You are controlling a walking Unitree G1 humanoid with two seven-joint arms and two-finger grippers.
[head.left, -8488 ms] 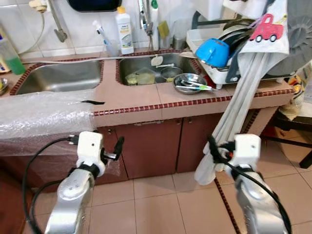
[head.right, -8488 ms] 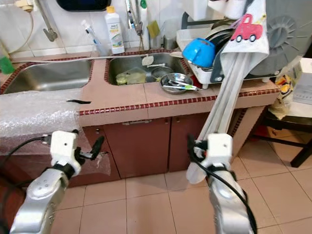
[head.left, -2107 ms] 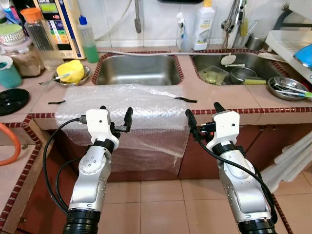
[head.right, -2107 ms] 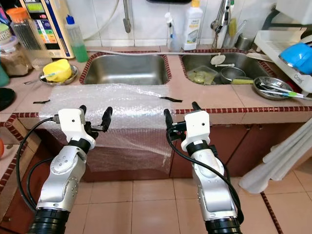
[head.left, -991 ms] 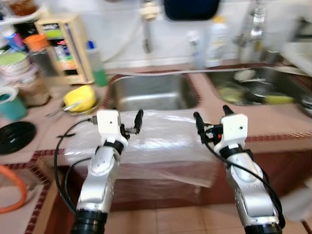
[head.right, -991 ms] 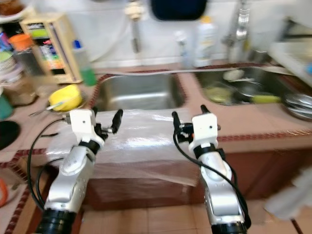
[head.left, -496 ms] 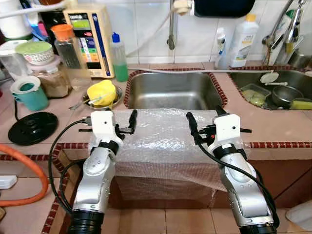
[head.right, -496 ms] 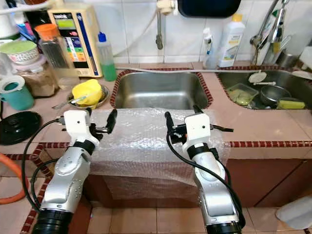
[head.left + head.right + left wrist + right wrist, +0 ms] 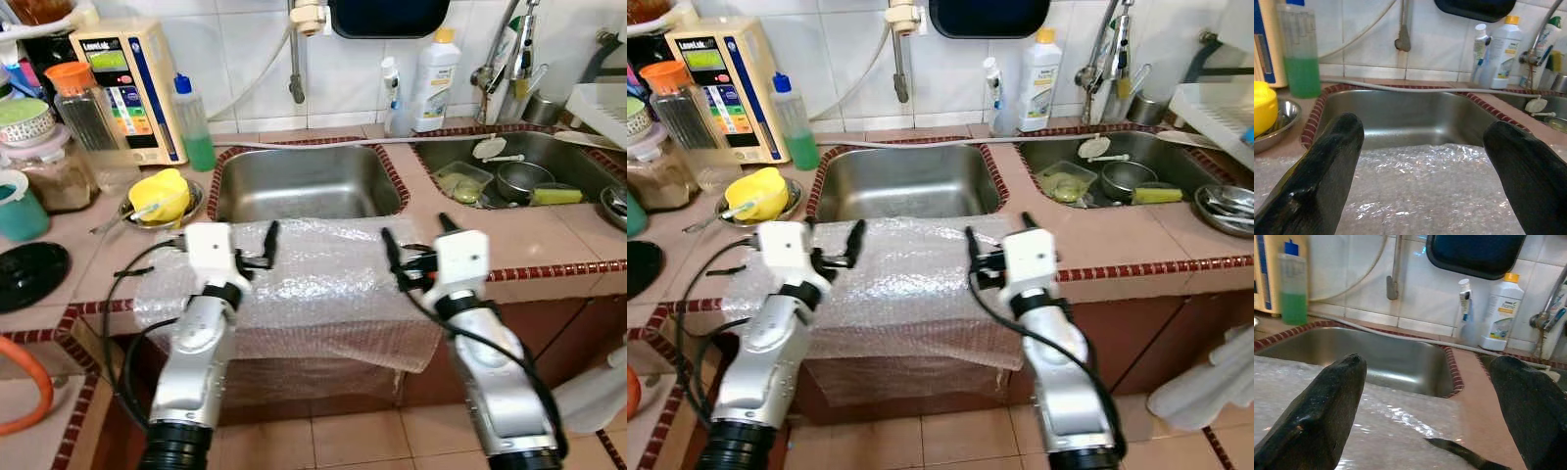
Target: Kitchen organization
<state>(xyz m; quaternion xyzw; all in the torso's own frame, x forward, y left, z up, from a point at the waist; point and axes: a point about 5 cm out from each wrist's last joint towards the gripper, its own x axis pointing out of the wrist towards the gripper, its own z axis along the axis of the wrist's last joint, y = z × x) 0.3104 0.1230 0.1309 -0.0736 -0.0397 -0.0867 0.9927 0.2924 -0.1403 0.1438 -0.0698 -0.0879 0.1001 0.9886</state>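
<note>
**A:** What has changed for you since half a second ago?

**B:** Your view has slid to the right and pulled back a little, so that is the camera moving, not the things. The left sink (image 9: 306, 183) now sits more squarely ahead, and the second sink (image 9: 509, 166) with its dishes has come fully into view. The bubble wrap (image 9: 313, 284) lies as it did, spread on the desk (image 9: 549, 240) just in front of the left sink and hanging over the desk's front edge. I judge you are lined up on the sheet, with no grasp begun.

**A:** And the grippers?

**B:** Your left gripper (image 9: 257, 257) hovers above the sheet's left part in front of the left sink, its fingers (image 9: 1327, 166) spread wide and holding nothing. Your right gripper (image 9: 409, 264) hovers over the sheet's right part, likewise spread and empty.

**A:** What room do you have?

**B:** Left of the left sink it is crowded: a yellow plastic bowl in a steel dish (image 9: 162, 196), a green bottle (image 9: 194, 125) and jars. Keep the left arm from swinging out there. Behind the sheet the sink rim drops away. Right of the left sink, bare desk runs between the two basins, with a black strip of tape (image 9: 1459, 453) at the sheet's corner. That side looks freest.
</note>
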